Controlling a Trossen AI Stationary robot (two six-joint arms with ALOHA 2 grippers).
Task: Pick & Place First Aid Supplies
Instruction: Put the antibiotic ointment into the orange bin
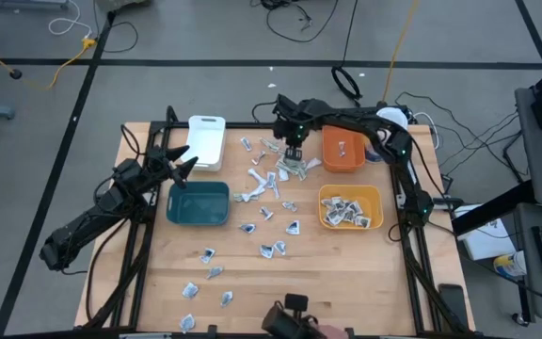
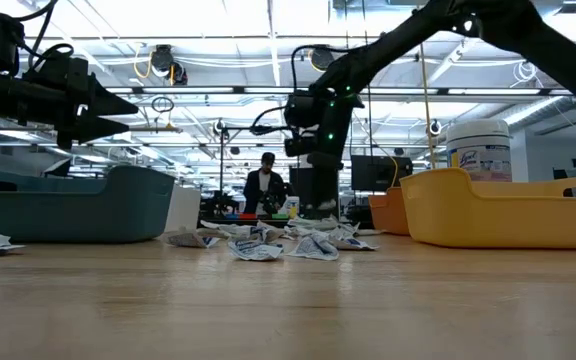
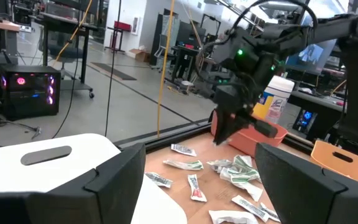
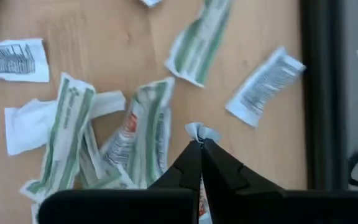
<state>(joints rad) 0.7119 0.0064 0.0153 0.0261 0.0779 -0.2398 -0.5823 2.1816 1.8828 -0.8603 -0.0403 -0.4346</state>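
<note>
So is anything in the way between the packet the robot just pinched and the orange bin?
Nothing visible blocks it. The right gripper is shut on a packet at the pile of packets, and the orange bin sits right beside it with an open top. Only a loose packet lies flat on the table between them.

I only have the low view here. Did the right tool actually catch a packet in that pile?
Observer: Yes. The right wrist view shows the right tool shut on the corner of a small white paper packet.
Operator: Anything in the yellow bin?
Observer: From above, the yellow plastic bin holds a heap of packets.
Operator: And the left tool?
Observer: From above, the left tool is open, between the white plastic bin and the teal plastic bin.
</note>
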